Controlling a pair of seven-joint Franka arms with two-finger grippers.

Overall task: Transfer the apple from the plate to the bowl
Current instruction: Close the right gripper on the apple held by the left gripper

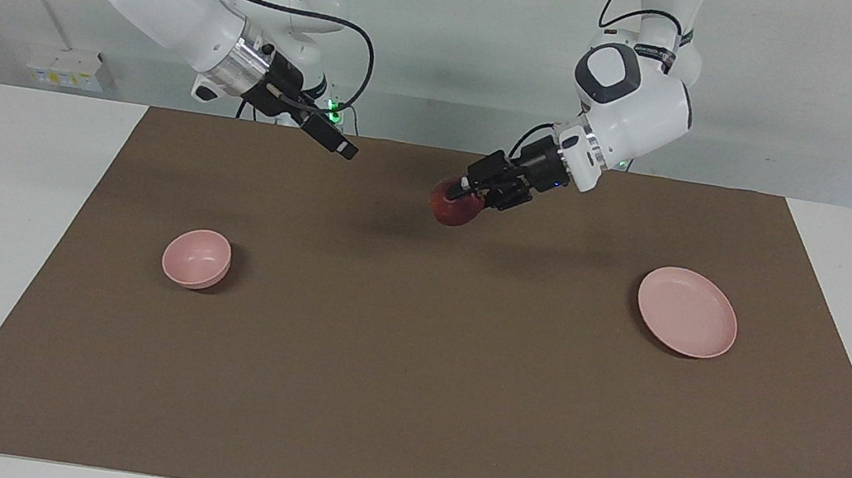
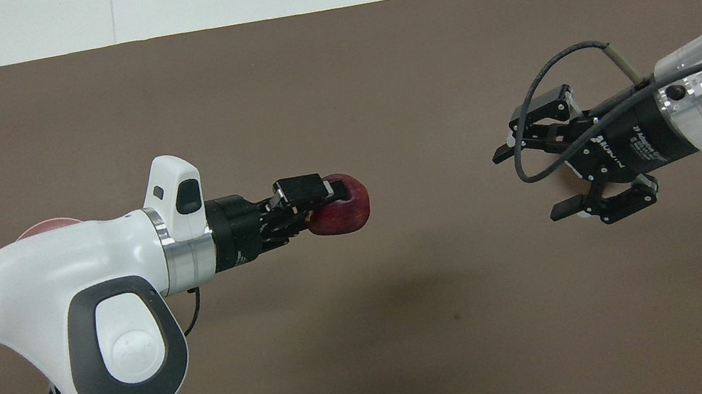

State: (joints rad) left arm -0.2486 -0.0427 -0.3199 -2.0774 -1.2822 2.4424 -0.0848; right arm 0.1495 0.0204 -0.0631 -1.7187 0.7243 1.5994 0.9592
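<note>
Red apple [image 1: 456, 203] pinched in the left gripper [image 1: 469, 192], aloft mid-table between plate [image 1: 687, 312] and bowl [image 1: 196, 258]. Right gripper [image 2: 546, 174] spread wide; handover wants a steady, level meeting.

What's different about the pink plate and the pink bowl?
The plate is wide and shallow; the bowl is small and deep. The plate lies toward the left arm's end of the table, the bowl toward the right arm's end. In the overhead view the left arm hides most of the plate, and the right tool hides most of the bowl. Both are plain pale pink, round and empty, resting on the brown mat.
</note>
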